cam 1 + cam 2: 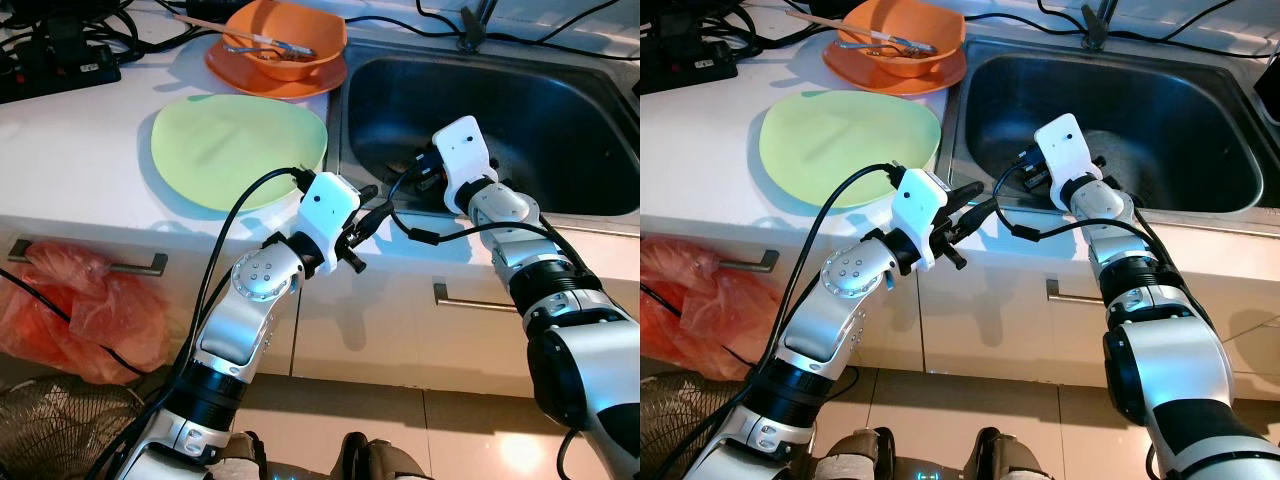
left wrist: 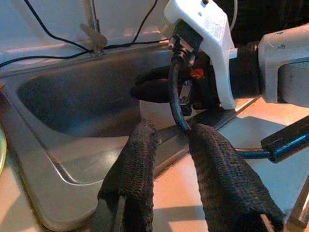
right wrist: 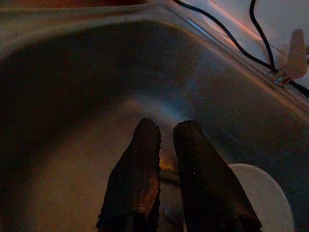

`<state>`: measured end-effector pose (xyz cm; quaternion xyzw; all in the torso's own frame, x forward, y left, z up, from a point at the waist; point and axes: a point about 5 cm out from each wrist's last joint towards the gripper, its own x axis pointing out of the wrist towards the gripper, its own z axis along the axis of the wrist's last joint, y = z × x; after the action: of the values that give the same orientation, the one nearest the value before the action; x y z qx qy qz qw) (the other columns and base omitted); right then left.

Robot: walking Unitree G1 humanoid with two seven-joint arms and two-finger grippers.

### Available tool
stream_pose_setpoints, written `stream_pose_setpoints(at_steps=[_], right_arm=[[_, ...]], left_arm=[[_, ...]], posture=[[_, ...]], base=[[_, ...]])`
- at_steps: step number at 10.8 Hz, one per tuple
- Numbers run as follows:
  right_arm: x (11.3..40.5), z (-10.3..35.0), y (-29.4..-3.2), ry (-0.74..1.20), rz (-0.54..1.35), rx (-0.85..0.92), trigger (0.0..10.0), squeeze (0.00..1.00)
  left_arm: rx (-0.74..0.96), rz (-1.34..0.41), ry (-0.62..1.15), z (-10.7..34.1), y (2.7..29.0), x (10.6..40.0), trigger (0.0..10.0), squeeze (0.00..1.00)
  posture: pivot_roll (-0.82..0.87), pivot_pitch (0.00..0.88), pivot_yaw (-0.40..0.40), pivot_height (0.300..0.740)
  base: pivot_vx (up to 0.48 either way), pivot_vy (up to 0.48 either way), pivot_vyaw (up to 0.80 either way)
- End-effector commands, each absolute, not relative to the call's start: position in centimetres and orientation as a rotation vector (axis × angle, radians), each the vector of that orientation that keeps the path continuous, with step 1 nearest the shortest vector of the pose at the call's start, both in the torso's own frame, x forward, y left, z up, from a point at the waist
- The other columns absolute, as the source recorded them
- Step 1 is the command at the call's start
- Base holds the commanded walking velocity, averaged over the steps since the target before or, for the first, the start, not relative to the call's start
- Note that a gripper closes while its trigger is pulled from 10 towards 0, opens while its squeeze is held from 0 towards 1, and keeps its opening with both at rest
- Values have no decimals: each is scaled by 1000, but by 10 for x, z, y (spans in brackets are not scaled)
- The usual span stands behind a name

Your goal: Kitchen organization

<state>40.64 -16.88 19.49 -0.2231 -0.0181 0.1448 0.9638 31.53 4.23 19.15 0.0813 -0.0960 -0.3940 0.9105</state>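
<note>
Early stage: right gripper (image 3: 165, 140), fingers nearly together, empty, inside stainless steel sink (image 1: 560, 120); left gripper (image 2: 166, 140), slightly apart, empty, at its front rim; round green plate (image 1: 238, 150) and orange bowl (image 1: 285, 40) left of it, unmoved.

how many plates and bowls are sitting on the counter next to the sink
3: a green plate near the counter's front edge, an orange plate behind it, and an orange bowl on that plate holding utensils. Others may lie beyond the frame.

My head cameras look down on the bench (image 1: 80, 150) and sink (image 1: 500, 110); both wrist cameras look closely into that sink.
</note>
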Motion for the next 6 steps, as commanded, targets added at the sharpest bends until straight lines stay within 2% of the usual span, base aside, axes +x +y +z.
stream_pose_setpoints(at_steps=[1,6], right_arm=[[402,174,-170,34,290,-415,10000,0],[404,236,-175,-311,200,-47,10000,0]], left_arm=[[178,-829,-208,193,38,311,10000,0],[189,-781,-236,196,42,314,10000,0]], posture=[[213,184,-71,740],[188,177,-62,740]], base=[[0,0,0],[0,0,0]])
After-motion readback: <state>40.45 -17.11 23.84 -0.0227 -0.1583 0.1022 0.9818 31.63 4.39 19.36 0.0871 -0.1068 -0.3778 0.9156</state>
